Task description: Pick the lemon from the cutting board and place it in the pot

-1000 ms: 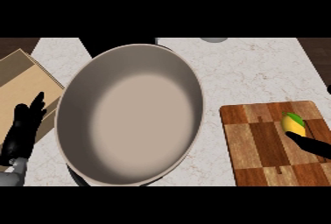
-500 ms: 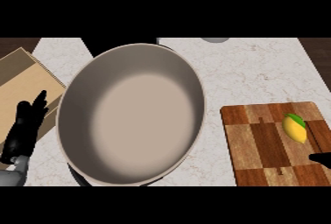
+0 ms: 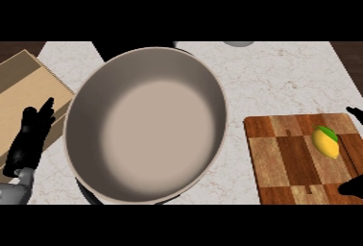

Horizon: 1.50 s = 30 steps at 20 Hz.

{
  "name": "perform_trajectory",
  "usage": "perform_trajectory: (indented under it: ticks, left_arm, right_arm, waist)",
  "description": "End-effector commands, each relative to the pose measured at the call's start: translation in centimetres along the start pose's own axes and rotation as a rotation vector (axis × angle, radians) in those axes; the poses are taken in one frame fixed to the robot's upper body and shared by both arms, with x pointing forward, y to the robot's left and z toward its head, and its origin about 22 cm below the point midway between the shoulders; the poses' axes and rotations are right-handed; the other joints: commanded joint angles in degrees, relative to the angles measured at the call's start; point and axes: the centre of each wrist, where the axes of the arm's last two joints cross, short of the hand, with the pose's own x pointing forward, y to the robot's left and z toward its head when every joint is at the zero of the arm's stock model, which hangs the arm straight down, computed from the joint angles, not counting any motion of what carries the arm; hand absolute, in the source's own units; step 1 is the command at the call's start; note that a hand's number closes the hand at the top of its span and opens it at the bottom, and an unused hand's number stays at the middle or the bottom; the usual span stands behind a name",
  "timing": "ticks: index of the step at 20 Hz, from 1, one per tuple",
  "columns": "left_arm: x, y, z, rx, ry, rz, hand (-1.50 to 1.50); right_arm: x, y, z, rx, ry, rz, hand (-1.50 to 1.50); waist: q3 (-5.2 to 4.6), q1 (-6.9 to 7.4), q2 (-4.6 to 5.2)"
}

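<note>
A yellow lemon with a green tip lies on the wooden cutting board at the right, toward the board's right side. The big grey pot fills the middle of the counter, its inside bare. Only small parts of my right hand show at the right edge: a dark tip below the lemon and another fingertip above it, spread apart and not touching the lemon. My left hand rests open left of the pot, fingers straight and pointing up.
A shallow tan wooden box lies at an angle at the far left, partly under my left hand. A small grey round thing peeks in at the top edge. White marble counter lies between pot and cutting board.
My right hand has drawn back to the right off the lemon, which now shows whole. Hand parts now flank it above and below. The left hand has barely moved.
</note>
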Motion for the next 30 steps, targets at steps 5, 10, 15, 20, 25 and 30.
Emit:
perform_trajectory:
  ticks: [5, 10, 15, 20, 25, 30]
  left_arm:
    - [-0.4, 0.1, -2.4, -0.016, 0.022, 0.008, 0.00]
    - [-0.8, -1.6, -0.6, 0.031, 0.017, -0.003, 0.00]
    - [0.5, 2.6, -1.7, 0.005, 0.019, 0.008, 0.00]
    - [0.2, -0.1, -0.4, 0.005, 0.012, -0.006, 0.00]
    - [0.0, 1.7, -1.0, -0.010, 0.019, -0.001, 0.00]
    - [0.1, 0.2, -1.2, 0.010, 0.018, 0.000, 0.00]
  right_arm:
    - [-0.6, -1.1, -2.8, 0.035, 0.074, -0.008, -1.50]
    - [-1.7, 2.9, -3.8, 0.051, 0.097, 0.032, -1.50]
    - [-1.8, 6.3, -5.1, 0.049, 0.087, 0.015, -1.50]
    - [-2.3, 4.7, -6.0, 0.025, 0.071, 0.017, -1.50]
    - [-2.5, 4.7, -7.8, 0.043, 0.131, 0.053, -1.50]
    - [-3.0, 7.2, -9.4, 0.087, 0.154, 0.036, -1.50]
  waist:
    - [-0.09, -0.08, 0.23]
    - [-0.06, 0.04, 0.21]
    - [-0.06, 0.05, 0.19]
    - [-0.07, -0.03, 0.12]
    - [-0.08, 0.09, 0.15]
    - [-0.07, 0.15, 0.21]
